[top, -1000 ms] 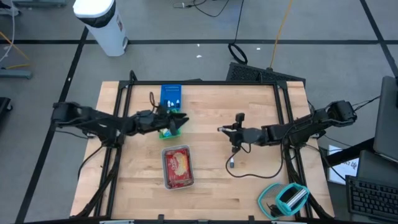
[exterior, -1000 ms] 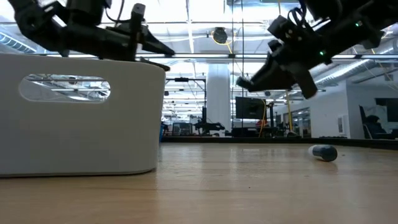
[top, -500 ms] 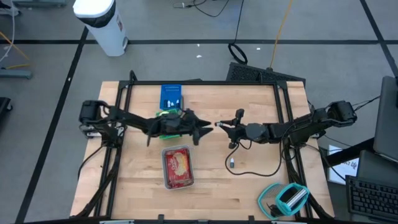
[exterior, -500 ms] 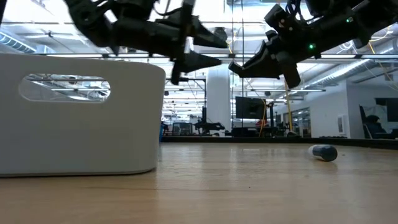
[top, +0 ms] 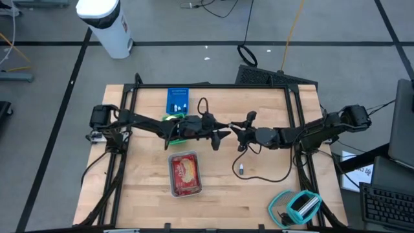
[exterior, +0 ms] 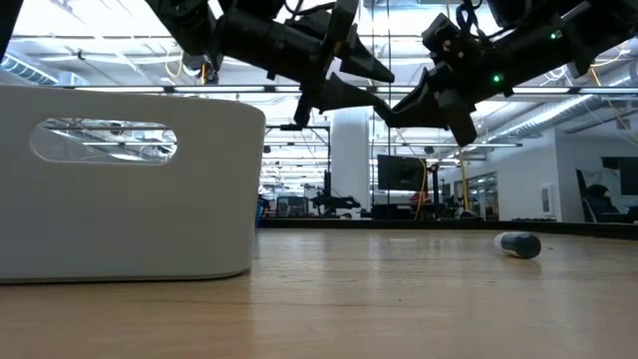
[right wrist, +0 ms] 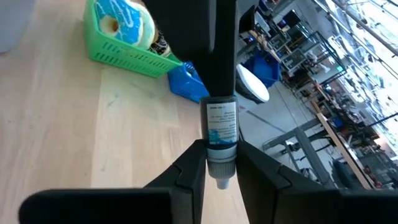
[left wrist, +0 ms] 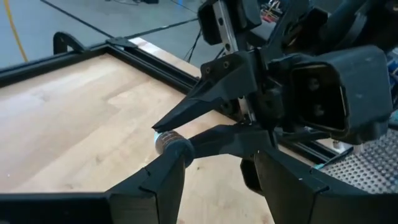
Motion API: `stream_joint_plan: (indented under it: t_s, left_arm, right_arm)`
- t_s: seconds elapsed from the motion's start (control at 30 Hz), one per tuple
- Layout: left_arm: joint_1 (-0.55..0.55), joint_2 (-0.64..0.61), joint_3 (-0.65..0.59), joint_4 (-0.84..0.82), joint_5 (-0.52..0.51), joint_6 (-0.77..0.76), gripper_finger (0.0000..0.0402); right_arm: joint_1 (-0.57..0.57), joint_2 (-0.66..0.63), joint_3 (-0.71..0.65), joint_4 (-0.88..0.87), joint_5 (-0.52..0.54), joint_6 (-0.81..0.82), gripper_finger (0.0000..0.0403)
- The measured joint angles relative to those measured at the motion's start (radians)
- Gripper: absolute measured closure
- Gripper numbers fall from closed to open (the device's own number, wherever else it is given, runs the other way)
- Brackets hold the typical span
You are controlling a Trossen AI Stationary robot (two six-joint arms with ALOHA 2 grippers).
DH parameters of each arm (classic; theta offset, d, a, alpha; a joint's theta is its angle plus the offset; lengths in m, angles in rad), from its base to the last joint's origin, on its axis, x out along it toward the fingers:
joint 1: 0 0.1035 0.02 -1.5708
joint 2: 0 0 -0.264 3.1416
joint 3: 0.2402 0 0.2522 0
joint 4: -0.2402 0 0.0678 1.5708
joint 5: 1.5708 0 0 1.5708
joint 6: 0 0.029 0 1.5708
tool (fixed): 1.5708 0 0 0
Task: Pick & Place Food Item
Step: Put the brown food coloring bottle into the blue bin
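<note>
Right wrist view: right end effector (right wrist: 221,152) clamped on a small capped tube (right wrist: 221,130), raised above the worktop (right wrist: 62,124). Left end effector (left wrist: 217,158) nose to nose with it, fingers apart, probably poised for a handover. Doughnut (right wrist: 121,22) untouched in the green basket (right wrist: 130,59).

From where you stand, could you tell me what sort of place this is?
Probably a robotics lab in an open industrial hall: a pale wooden worktable fenced by a black metal frame, loose black cables on the grey floor, and exposed ceiling beams with strip lights.
</note>
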Motion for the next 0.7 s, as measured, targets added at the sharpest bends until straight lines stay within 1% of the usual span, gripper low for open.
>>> stream_joint_plan:
  t_s: [0.23, 0.43, 0.63, 0.7]
  left_arm:
    - [0.006, 0.0, 0.0, -0.012, 0.003, 0.019, 0.0206]
    - [0.008, -0.003, 0.0, -0.016, 0.003, 0.041, 0.0206]
    - [0.011, -0.006, 0.0, 0.004, -0.006, 0.062, 0.0206]
    - [0.01, -0.006, 0.0, 0.012, -0.005, 0.063, 0.0206]
  right_arm:
    - [0.012, 0.0, 0.0, -0.01, 0.008, 0.012, 0.0335]
    - [0.013, 0.0, 0.002, -0.043, -0.005, 0.091, 0.0334]
    - [0.015, 0.0, 0.003, -0.082, -0.032, 0.151, 0.0333]
    - [0.014, 0.0, 0.003, -0.083, -0.061, 0.161, 0.0333]
